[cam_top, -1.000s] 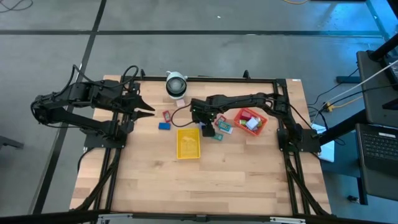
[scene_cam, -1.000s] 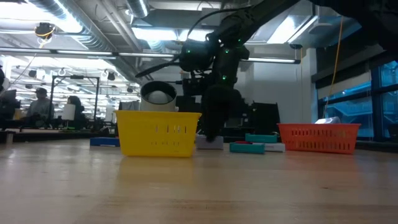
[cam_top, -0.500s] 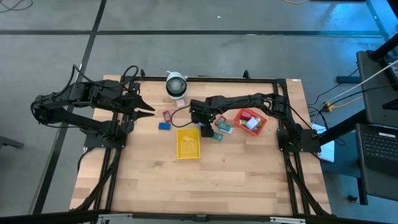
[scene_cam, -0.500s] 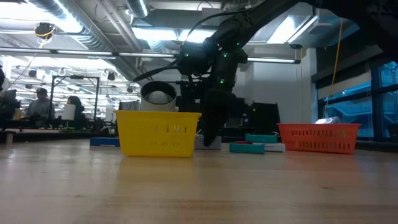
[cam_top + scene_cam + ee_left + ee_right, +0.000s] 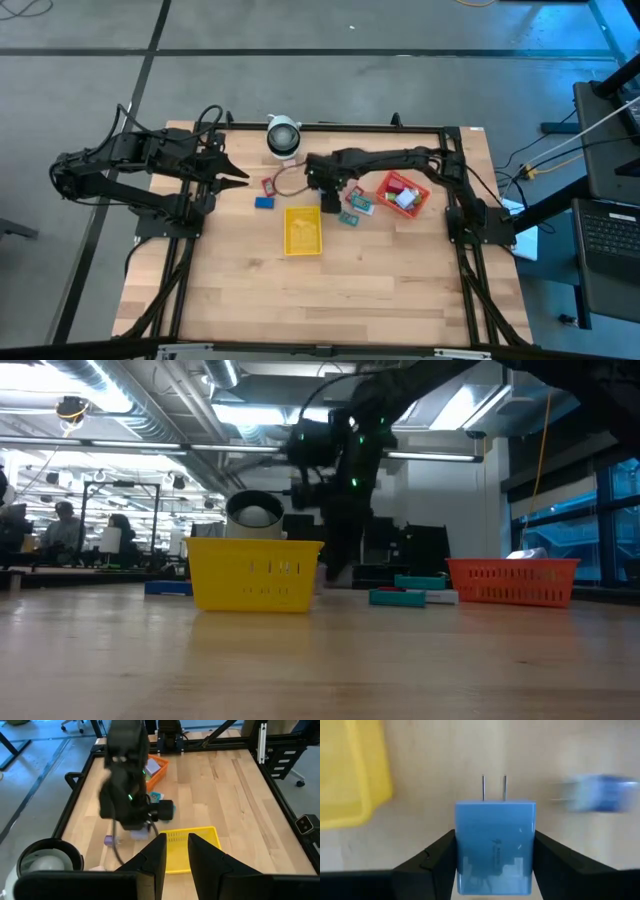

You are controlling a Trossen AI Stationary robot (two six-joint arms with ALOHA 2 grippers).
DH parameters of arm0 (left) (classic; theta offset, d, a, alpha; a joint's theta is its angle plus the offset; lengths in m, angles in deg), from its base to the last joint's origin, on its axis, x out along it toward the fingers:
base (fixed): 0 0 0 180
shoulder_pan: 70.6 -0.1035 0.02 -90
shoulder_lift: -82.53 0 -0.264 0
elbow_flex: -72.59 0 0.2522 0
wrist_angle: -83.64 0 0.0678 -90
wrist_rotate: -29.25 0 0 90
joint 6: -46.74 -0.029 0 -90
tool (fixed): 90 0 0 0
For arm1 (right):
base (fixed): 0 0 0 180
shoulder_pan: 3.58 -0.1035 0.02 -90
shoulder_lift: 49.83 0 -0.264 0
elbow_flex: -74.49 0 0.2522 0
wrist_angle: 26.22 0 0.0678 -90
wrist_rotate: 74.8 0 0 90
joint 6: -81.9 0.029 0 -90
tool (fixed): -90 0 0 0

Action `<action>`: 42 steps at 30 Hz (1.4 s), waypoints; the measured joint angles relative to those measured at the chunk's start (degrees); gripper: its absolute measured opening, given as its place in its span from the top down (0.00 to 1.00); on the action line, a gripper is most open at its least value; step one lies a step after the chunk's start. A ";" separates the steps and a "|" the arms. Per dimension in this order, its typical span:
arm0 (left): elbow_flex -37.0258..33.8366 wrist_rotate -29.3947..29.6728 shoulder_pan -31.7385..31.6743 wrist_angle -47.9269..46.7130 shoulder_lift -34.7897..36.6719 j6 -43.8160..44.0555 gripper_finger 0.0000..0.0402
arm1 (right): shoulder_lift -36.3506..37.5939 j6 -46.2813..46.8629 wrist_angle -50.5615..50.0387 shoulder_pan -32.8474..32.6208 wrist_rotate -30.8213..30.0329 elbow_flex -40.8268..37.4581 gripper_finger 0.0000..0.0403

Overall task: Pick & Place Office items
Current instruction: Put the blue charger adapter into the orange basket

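My right gripper (image 5: 329,197) stands just beyond the yellow tray's (image 5: 304,230) far right corner, pointing down, shut on a light blue plug block (image 5: 495,845) with two metal prongs. In the low view it (image 5: 338,565) hangs behind the yellow tray (image 5: 255,573). Other office items lie flat on the table: a blue block (image 5: 264,202) and a red one (image 5: 268,186) left of the gripper, and teal and red packets (image 5: 354,207) to its right. More fill the red-orange tray (image 5: 402,193). My left gripper (image 5: 243,178) waits at the table's left side, partly open. My right gripper pinches the blue plug block by its two opposite side faces (image 5: 461,855) between both fingers (image 5: 432,857). The fingers come from above, pointing down. The prongs (image 5: 493,787) point sideways, roughly level with the table. The block is off the table top.
A white round object with a dark centre (image 5: 284,135) stands at the far edge; a cable loops out from the right gripper's own arm. The near half of the table (image 5: 320,300) is bare wood. People sit in the room beyond the table (image 5: 65,525).
My right gripper has risen from the table behind the yellow tray and moved a little toward the far edge. The blue plug block that lay on the table under it has come up with it.
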 joint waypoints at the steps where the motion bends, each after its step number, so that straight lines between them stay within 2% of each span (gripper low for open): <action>1: 0.00 0.00 0.00 0.00 0.00 -0.02 0.81 | 0.96 0.72 -0.29 0.58 -0.99 0.53 0.47; 7: -0.01 0.00 0.00 0.00 0.00 -0.02 0.81 | 6.79 5.13 -3.52 6.57 -2.46 1.55 0.46; 13: 0.00 -0.02 0.00 0.00 0.00 -0.02 0.81 | 11.94 5.97 -11.89 11.75 -0.06 -0.63 0.46; 20: 0.00 -0.04 0.00 0.00 0.00 -0.02 0.81 | 21.19 10.08 -12.49 13.36 0.40 -13.84 0.45; 30: 0.00 -0.24 0.00 0.00 0.00 -0.24 0.81 | 39.35 21.92 -9.67 13.19 0.55 -35.54 0.43; 35: -0.01 -0.24 0.00 0.00 0.00 -0.24 0.81 | 44.42 24.83 -8.49 12.45 0.88 -39.44 0.43; 42: 0.00 -0.20 0.00 0.02 0.00 -0.17 0.81 | 44.58 28.06 -6.87 10.26 4.74 -43.08 0.43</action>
